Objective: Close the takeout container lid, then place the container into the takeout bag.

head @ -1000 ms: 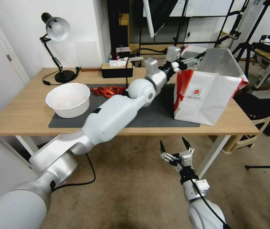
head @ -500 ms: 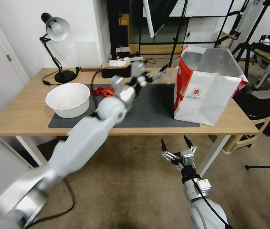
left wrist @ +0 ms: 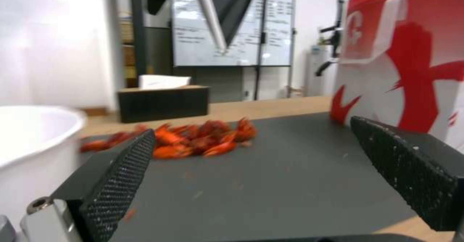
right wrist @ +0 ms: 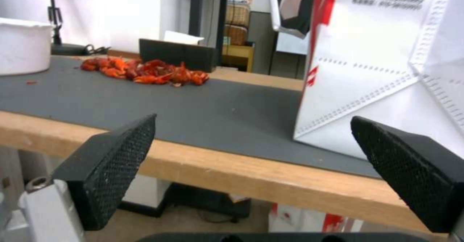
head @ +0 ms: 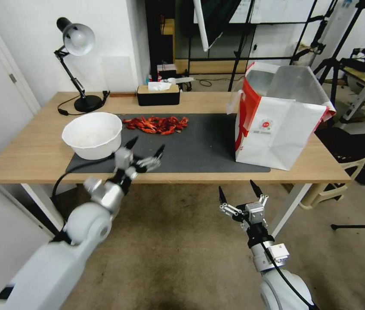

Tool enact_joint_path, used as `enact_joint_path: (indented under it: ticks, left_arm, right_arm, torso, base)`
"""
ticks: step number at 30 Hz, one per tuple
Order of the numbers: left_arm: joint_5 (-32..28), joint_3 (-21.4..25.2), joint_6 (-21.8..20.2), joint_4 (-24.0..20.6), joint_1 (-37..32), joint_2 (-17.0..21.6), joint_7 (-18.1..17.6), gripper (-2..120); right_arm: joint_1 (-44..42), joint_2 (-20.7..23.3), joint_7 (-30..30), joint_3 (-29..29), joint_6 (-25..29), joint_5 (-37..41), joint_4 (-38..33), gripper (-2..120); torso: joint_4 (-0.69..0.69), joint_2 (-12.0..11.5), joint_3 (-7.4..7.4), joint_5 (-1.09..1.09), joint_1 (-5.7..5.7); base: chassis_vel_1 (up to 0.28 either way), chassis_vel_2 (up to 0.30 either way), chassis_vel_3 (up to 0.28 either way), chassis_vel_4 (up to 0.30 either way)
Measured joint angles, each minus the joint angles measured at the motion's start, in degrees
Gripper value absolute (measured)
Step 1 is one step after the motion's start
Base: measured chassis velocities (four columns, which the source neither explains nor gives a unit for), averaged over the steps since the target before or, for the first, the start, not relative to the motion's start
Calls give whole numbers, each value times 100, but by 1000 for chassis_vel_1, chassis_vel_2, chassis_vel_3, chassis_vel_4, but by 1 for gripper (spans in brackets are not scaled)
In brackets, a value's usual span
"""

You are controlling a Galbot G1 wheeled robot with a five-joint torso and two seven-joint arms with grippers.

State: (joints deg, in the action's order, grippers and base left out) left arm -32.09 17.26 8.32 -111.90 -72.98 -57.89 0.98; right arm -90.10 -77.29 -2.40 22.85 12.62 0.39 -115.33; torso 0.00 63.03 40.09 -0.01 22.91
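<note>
on table (head: 32,163), head view shows takeout bag (head: 277,129) foil; both end effectors empty.

Even, bright indoor light fills the room, with only soft, faint shadows under the table (head: 27,165). The head view bows straight lines near its edges — wide-angle distortion — and the left arm (head: 100,202) is smeared by motion. In the left wrist view the red crawfish (left wrist: 193,138) and white bowl (left wrist: 29,144) are blurred, and the wall behind is washed out. The right wrist view is sharper, though its near fingers (right wrist: 114,162) are soft.
</note>
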Motion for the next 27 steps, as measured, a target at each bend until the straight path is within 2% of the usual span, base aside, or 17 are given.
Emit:
enact_joint_path:
  ticks: [1, 3, 8, 10, 12, 16, 27]
  left_arm:
    - [0, 0, 0, 0, 0, 0, 0, 100]
    - [207, 260, 308, -11, -451, -190, 12, 100]
    - [375, 501, 567, -22, -904, -407, 43, 100]
    - [473, 670, 788, -15, -1266, -619, 52, 100]
    - [684, 783, 1078, 94, -1486, -800, 55, 100]
    - [928, 882, 1392, 250, -1718, -1020, -8, 100]
    - [1232, 1079, 1624, 550, -1826, -1287, -173, 100]
  right_arm:
    - [0, 0, 0, 0, 0, 0, 0, 100]
    - [-16, 17, -27, 41, 39, 35, -50, 100]
    - [-19, 53, -53, 85, 96, 158, -90, 100]
    - [-30, 102, -87, 116, 95, 297, -121, 100]
    - [-31, 141, -110, 137, 95, 414, -120, 100]
    - [-31, 174, -160, 139, 79, 599, -83, 100]
    - [28, 53, -257, 92, 239, 578, 180, 100]
  torso:
    - [0, 0, 0, 0, 0]
    - [0, 0, 1, 0, 0]
    - [-1, 0, 1, 2, 0]
    - [1, 0, 0, 2, 0]
    - [0, -1, 1, 1, 0]
    - [0, -1, 1, 1, 0]
    - [0, -1, 1, 1, 1]
  base:
    - [0, 0, 0, 0]
    - [0, 0, 0, 0]
    - [0, 0, 0, 0]
    - [0, 0, 0, 0]
    - [0, 0, 0, 0]
    - [0, 0, 0, 0]
    - [0, 0, 0, 0]
